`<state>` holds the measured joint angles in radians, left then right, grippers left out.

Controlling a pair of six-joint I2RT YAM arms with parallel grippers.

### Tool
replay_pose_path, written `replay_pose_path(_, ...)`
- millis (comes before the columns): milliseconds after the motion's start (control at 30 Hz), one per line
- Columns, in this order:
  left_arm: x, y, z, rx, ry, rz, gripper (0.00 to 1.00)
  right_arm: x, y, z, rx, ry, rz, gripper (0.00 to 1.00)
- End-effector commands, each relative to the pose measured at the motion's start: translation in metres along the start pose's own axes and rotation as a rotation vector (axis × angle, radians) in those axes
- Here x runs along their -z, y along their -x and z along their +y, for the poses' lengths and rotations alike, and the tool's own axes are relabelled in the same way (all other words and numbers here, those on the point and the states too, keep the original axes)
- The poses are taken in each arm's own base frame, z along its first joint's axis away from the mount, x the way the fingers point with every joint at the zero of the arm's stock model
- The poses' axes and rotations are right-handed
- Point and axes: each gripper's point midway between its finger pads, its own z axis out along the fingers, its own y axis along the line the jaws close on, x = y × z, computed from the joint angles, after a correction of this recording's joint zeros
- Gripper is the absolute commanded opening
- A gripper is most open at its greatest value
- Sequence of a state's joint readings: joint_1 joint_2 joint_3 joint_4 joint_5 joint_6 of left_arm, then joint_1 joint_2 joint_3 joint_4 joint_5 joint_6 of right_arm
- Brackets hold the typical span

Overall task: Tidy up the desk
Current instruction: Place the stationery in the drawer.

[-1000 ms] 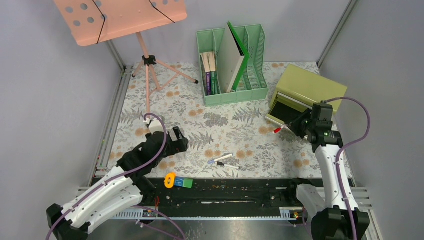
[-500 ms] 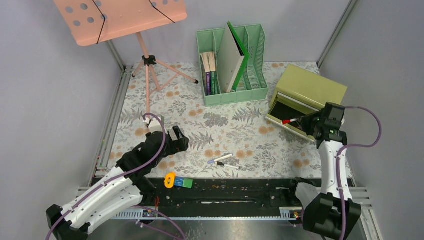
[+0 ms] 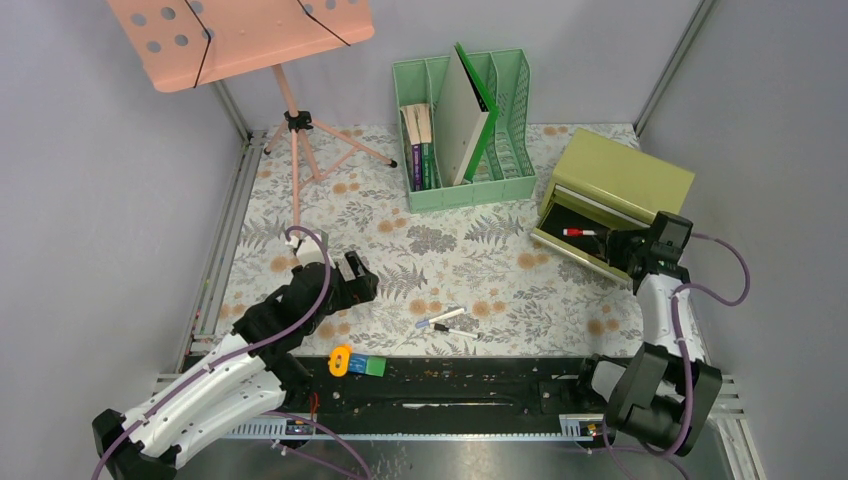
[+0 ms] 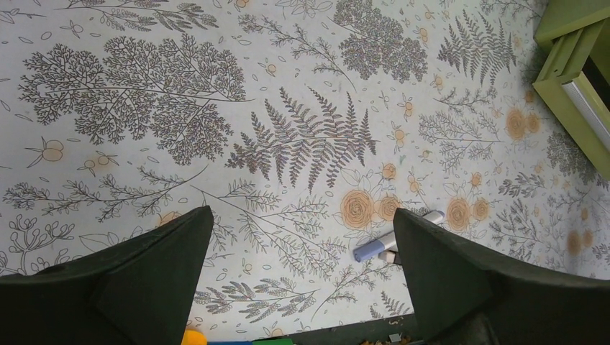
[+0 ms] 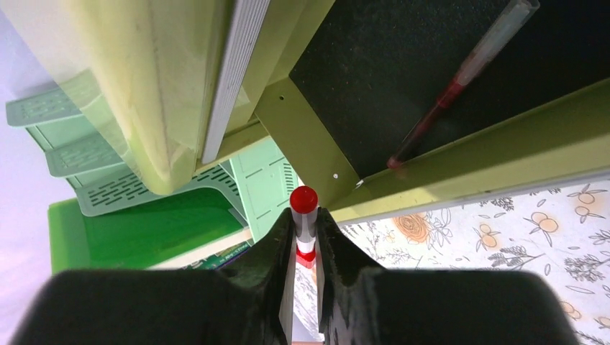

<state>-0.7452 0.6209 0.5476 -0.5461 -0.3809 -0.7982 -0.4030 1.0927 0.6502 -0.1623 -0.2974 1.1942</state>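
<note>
The desk (image 3: 440,260) is covered in fern-and-flower cloth. My right gripper (image 3: 618,240) is shut on a red-capped marker (image 3: 578,232), held over the open drawer (image 3: 590,240) of the olive-green drawer box (image 3: 620,175). In the right wrist view the marker (image 5: 303,205) sits between my pads (image 5: 327,230), and a thin red pen (image 5: 460,79) lies inside the black-lined drawer (image 5: 403,72). My left gripper (image 3: 358,270) is open and empty above the cloth (image 4: 288,144). A blue-capped marker (image 3: 440,317) and a black-capped one (image 3: 455,331) lie on the cloth to its right; they also show in the left wrist view (image 4: 381,246).
A mint magazine file (image 3: 465,130) with books stands at the back centre. A pink music stand (image 3: 290,110) stands at the back left. A yellow, blue and green object (image 3: 357,364) lies on the black front rail (image 3: 480,385).
My right gripper has carried the red-capped marker right and back, from in front of the drawer to over its open mouth. The left arm has not moved.
</note>
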Motion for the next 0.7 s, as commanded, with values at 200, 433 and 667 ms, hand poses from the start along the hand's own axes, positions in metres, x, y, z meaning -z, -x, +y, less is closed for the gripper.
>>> replay_pose_path(200, 0.004, 0.015, -0.014, 0.051, -0.061, -0.050, 0.99, -0.022, 0.018, 0.010, -0.101, 0.021, -0.040, 0.02)
replay_pose_path(433, 0.004, 0.013, -0.011, 0.053, -0.062, -0.056, 0.99, -0.021, 0.025, 0.012, -0.077, 0.011, -0.059, 0.45)
replay_pose_path(667, 0.006, 0.011, -0.010, 0.066, -0.068, -0.060, 0.99, -0.022, 0.021, 0.018, -0.065, 0.045, -0.010, 0.82)
